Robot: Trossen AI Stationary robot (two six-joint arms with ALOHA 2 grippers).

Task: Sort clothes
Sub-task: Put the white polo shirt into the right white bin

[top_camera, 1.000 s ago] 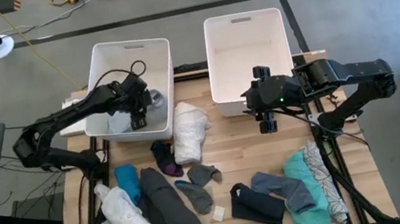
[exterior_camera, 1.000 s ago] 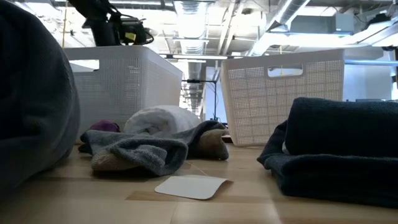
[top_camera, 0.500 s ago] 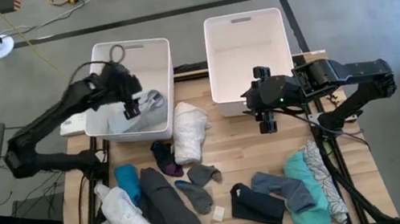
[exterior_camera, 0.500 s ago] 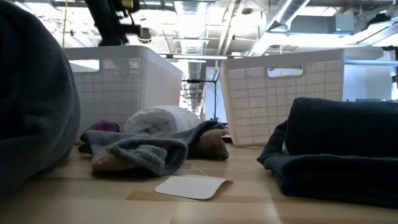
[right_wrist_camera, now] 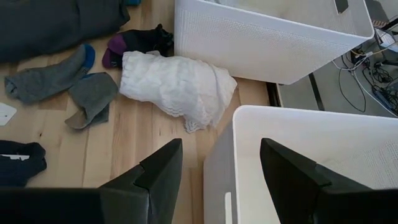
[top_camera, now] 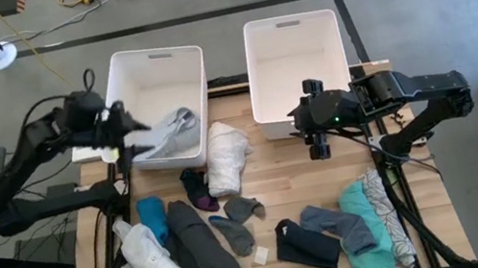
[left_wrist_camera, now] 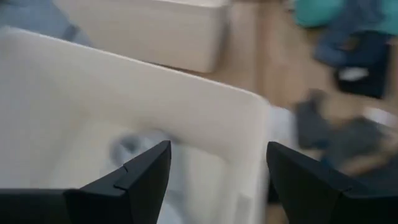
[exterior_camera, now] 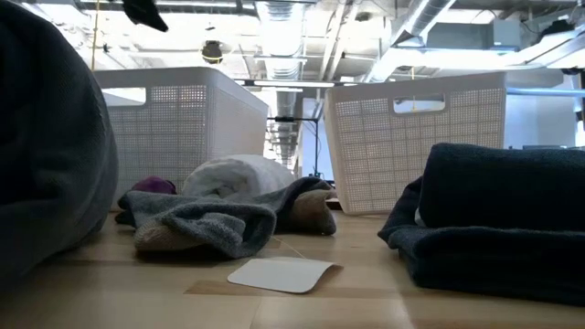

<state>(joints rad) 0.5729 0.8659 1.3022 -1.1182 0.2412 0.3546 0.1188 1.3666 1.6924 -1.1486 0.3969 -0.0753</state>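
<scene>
my left gripper hangs over the outer wall of the left bin with its fingers spread wide and nothing between them; a grey garment lies inside that bin just beyond my tips, while the rest of the clothes are spread on the table in front of the bins. my right gripper waits with fingers parted and empty at the near edge of the right bin, a white garment just ahead of it. the risk i judge: my left arm sits close to the bin wall, so a low swing toward the pile could clip it and shove the bin. my left wrist view is blurred, so the cloth in the bin is only a smear, and the low view cuts my arm off at the top
</scene>
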